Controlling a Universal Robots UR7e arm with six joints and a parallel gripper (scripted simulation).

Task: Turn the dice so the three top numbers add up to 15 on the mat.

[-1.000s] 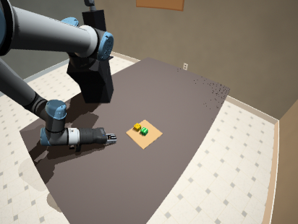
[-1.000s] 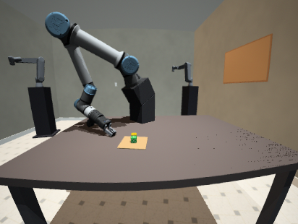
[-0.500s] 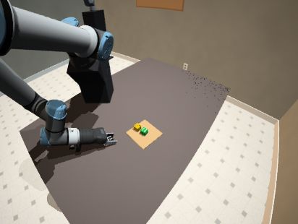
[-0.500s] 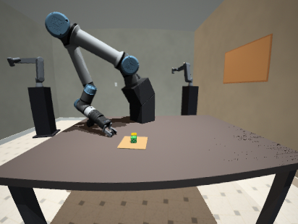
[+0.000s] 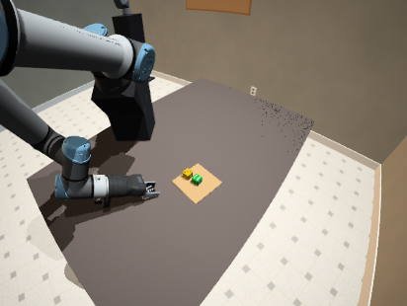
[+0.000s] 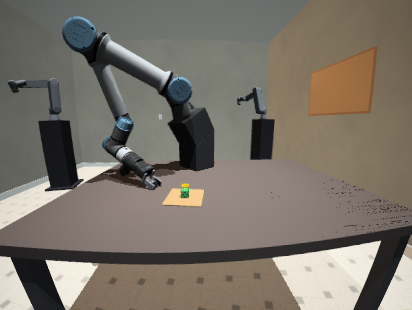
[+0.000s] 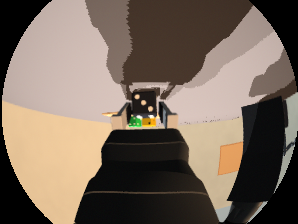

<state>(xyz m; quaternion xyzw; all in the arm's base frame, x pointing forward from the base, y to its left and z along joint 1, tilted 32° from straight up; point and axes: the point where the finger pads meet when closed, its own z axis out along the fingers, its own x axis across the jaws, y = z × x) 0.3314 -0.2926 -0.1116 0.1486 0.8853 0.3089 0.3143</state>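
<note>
The gripper (image 5: 156,189) (image 6: 156,185) (image 7: 144,108) is released, its fingers opened around the black die (image 5: 150,189) (image 7: 144,101), perhaps so that it can be gripped anew for turning. This die is off the mat (image 5: 197,195) (image 6: 174,200), so it must still be brought there. The green die (image 5: 197,180) (image 6: 185,192) (image 7: 135,121) and yellow die (image 5: 187,173) (image 6: 185,185) (image 7: 149,121) are placed on the mat, where their tops can be counted. The sum cannot be read.

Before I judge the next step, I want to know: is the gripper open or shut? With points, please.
Open: in the wrist view, the gripper (image 5: 152,190) (image 6: 154,183) (image 7: 144,108) has its fingers spread wide, one on each side.
</note>
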